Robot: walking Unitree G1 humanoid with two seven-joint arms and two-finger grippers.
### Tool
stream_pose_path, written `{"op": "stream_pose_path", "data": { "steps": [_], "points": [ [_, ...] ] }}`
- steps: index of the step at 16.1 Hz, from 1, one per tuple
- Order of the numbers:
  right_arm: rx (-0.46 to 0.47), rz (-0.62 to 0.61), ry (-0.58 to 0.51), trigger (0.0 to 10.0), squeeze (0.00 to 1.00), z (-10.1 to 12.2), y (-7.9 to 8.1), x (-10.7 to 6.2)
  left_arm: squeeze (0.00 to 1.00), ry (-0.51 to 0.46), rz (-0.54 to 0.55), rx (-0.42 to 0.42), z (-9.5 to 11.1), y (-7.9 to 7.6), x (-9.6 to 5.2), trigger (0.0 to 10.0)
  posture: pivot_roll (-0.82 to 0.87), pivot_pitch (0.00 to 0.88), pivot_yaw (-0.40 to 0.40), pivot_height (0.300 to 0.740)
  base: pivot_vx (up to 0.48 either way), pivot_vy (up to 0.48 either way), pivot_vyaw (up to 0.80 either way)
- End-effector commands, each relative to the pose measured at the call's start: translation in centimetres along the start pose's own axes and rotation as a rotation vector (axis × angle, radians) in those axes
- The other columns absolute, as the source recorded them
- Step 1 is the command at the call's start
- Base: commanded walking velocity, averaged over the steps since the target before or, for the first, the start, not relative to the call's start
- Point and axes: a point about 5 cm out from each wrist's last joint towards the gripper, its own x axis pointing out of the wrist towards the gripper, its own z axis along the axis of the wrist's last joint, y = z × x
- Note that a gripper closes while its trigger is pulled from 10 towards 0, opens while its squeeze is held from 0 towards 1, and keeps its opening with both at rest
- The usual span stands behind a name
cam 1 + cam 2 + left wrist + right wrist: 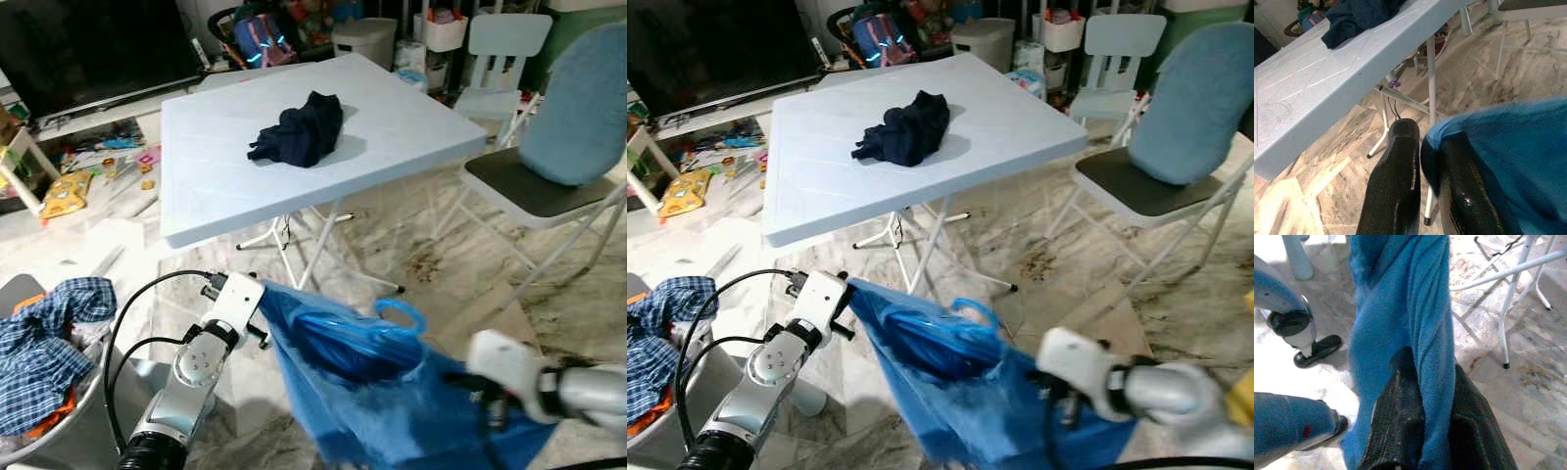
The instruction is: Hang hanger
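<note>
Blue cloth (392, 401) with a blue hanger (377, 328) inside hangs stretched between our two grippers, low in front of the white table (216, 186). Left gripper (1422, 161) pinches one edge, right gripper (1422, 396) clamps the other. A dark garment (302, 129) lies on that table.

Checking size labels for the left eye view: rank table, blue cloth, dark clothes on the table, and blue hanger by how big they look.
1. Table, largest.
2. Blue cloth, held close to the camera, so it looks big.
3 and 4. Dark clothes and blue hanger: look alike, and the hanger is partly wrapped in the cloth, so no ranking.
</note>
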Motion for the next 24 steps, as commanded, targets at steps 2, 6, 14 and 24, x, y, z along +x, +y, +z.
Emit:
{"op": "stream_pose_path", "data": {
  "steps": [2, 6, 14, 24],
  "points": [
    [0.001, -0.021, -0.073, 10.0, 0.0, 1.2, -1.8, -3.4, 0.0, 0.04, 0.066, 0.007, -0.7, 2.0, -0.3, 0.0, -0.24, 0.0, 0.13, 0.74, 0.0, 0.0, 0.0],
    [0.007, 0.037, -0.161, 10.0, 0.0, 2.4, -2.3, -7.1, 0.0, 0.069, 0.077, -0.014, -1.2, 2.4, -0.2, 0.0, -0.25, 0.0, 0.137, 0.74, 0.0, 0.0, 0.0],
    [-0.028, 0.059, -0.153, 10.0, 0.0, 2.3, -1.8, -6.8, 0.0, 0.118, 0.048, -0.074, -2.0, 1.7, -0.1, 0.2, -0.24, 0.0, 0.144, 0.74, 0.0, 0.0, 0.0],
    [0.065, -0.272, -0.517, 10.0, 0.0, 7.5, -5.7, -4.4, 0.0, 0.173, -0.246, -0.074, -2.7, -4.5, -0.8, 0.0, -0.25, 0.0, 0.144, 0.74, 0.0, 0.0, 0.0]
  ]
}}
